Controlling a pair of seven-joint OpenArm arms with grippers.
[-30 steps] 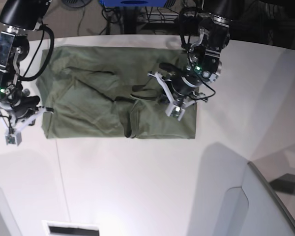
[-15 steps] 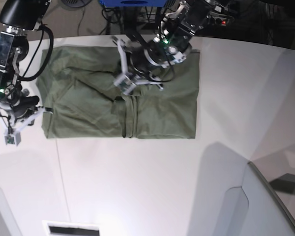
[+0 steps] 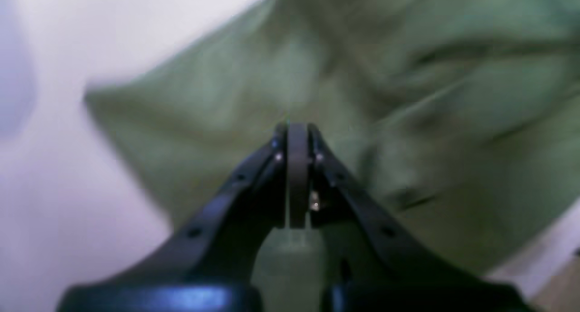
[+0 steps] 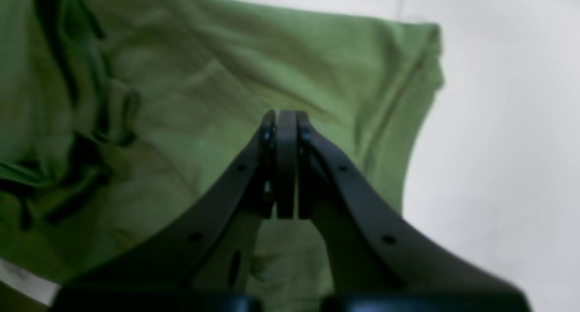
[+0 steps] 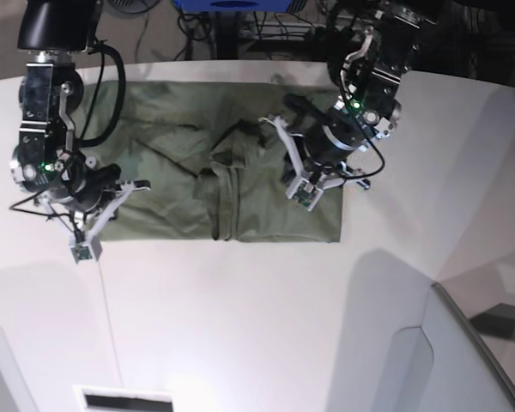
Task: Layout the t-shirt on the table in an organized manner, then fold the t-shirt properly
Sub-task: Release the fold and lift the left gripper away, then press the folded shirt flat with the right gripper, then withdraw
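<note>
The olive-green t-shirt (image 5: 180,189) lies spread on the white table (image 5: 240,318), wrinkled, with a bunched fold near its middle (image 5: 227,154). My left gripper (image 5: 283,124) hovers over the shirt's right half. In the left wrist view its fingers (image 3: 297,127) are shut, with blurred green cloth (image 3: 408,99) beneath them. My right gripper (image 5: 124,190) is over the shirt's near left part. In the right wrist view it (image 4: 281,115) is shut above the cloth (image 4: 204,85), with a shirt corner (image 4: 432,36) just ahead. I see no cloth between either pair of fingers.
A grey angled panel (image 5: 463,360) stands at the near right. A white slotted piece (image 5: 124,400) sits at the near edge. A thin seam (image 5: 107,309) runs across the tabletop. Cables and a blue object (image 5: 232,5) lie beyond the far edge.
My left arm swung from the shirt's upper middle back over its right half. My right arm moved right, onto the shirt's left part. The shirt's left edge is now partly hidden behind that arm.
</note>
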